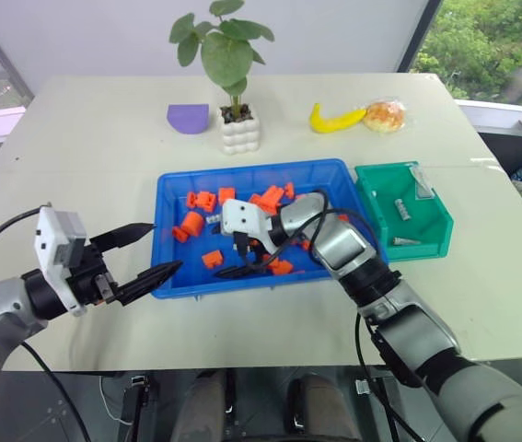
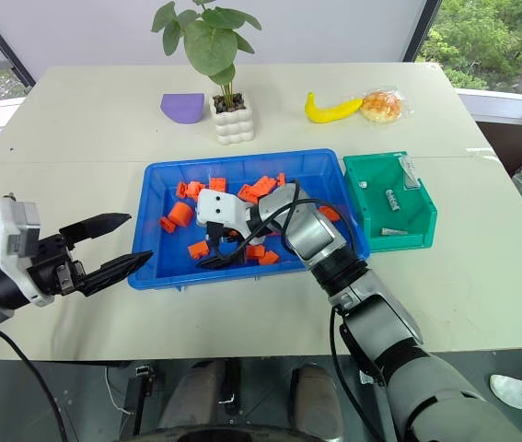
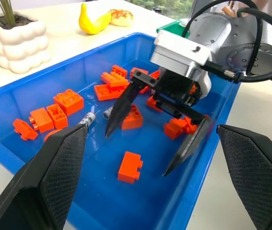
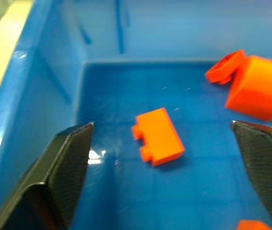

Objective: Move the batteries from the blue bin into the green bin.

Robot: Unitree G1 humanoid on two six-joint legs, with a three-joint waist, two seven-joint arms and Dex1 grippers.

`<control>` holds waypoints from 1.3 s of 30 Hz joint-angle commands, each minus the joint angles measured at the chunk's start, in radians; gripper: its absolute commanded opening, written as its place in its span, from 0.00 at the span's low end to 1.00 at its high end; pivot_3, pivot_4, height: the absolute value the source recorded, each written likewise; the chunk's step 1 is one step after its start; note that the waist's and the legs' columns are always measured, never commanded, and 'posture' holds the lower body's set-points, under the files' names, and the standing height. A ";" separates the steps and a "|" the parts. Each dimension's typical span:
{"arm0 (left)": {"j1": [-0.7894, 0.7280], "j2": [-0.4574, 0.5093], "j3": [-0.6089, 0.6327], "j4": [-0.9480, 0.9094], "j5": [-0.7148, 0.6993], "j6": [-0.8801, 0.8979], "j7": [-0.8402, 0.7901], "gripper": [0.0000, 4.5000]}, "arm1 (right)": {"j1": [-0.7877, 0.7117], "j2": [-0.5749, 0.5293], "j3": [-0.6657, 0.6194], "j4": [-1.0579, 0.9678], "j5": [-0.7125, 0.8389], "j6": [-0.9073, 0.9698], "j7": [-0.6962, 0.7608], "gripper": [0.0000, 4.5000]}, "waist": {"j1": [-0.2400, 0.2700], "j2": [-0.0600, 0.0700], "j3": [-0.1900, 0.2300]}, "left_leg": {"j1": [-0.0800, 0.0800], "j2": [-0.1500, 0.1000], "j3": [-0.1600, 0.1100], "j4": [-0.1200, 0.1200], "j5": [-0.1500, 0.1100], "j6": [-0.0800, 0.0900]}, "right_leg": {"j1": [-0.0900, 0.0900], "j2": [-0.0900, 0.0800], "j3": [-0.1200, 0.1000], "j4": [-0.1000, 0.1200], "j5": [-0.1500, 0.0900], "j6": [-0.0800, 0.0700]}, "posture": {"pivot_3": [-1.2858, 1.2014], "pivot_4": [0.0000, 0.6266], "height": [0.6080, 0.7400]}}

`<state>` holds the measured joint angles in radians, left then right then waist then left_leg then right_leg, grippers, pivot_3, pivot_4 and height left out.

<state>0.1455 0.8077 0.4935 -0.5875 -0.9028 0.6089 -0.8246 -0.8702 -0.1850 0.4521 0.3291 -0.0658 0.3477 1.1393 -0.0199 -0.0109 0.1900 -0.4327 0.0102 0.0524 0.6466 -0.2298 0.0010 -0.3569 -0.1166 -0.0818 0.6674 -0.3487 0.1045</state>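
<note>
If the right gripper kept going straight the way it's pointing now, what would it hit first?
Most likely the loose orange plastic building block lying on the floor of the large blue plastic bin. It sits between the open fingers of the right gripper, though depth is hard to judge, so they might straddle it and meet the floor.

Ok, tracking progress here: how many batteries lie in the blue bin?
2: one battery, another beside it, on the blue bin floor among orange blocks, near the right hand. More may hide under blocks or the arm.

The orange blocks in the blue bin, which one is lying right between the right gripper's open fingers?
The lone orange block lying flat on bare blue floor, apart from the clustered others, sits between the right gripper fingers.
</note>
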 commanded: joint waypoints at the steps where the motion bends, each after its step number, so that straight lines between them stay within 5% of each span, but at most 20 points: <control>1: -0.005 0.028 0.013 0.001 -0.005 0.004 -0.020 1.00 | -0.061 0.014 -0.033 0.060 -0.008 -0.065 -0.062 0.99 | 0.000 0.000 0.000 | 0.000 0.000 0.000 0.000 0.000 0.000 | 0.000 0.000 0.000 0.000 0.000 0.000 | 0.52 0.24 1.00; 28: -0.096 0.008 0.018 0.125 0.113 -0.084 0.000 1.00 | -0.315 0.144 -0.074 0.771 -0.091 -0.365 -0.212 0.99 | -0.023 0.000 0.000 | 0.000 0.000 0.000 -0.001 0.000 0.000 | 0.000 0.000 0.000 0.000 0.000 0.000 | 0.52 0.24 1.00; 30: -0.093 0.008 0.020 0.120 0.109 -0.081 0.000 1.00 | -0.328 0.147 -0.079 0.796 -0.096 -0.370 -0.211 0.83 | -0.024 0.000 0.000 | 0.000 0.000 0.000 -0.001 0.000 0.000 | -0.001 0.000 0.000 0.000 0.000 0.000 | 0.52 0.24 1.00; 37: -0.065 0.003 0.024 0.098 0.094 -0.072 -0.001 1.00 | -0.346 0.153 -0.088 0.810 -0.110 -0.391 -0.182 0.03 | -0.024 0.000 0.000 | 0.000 0.000 0.000 -0.001 0.000 0.000 | -0.001 0.000 0.000 0.001 0.000 0.000 | 0.52 0.24 1.00; 39: -0.058 0.003 0.022 0.095 0.094 -0.071 -0.003 1.00 | -0.348 0.156 -0.093 0.805 -0.110 -0.391 -0.176 0.01 | -0.024 0.000 0.000 | 0.000 0.000 0.000 -0.001 0.000 0.000 | -0.001 0.000 0.000 0.001 0.000 0.000 | 0.52 0.24 1.00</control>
<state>0.0842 0.8118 0.4968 -0.4563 -0.7973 0.5411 -0.8256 -1.1969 -0.0400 0.3696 1.1349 -0.1731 -0.0398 0.9542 -0.0444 -0.0107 0.1903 -0.4327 0.0102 0.0524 0.6454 -0.2297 0.0008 -0.3575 -0.1164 -0.0818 0.6680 -0.3486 0.1044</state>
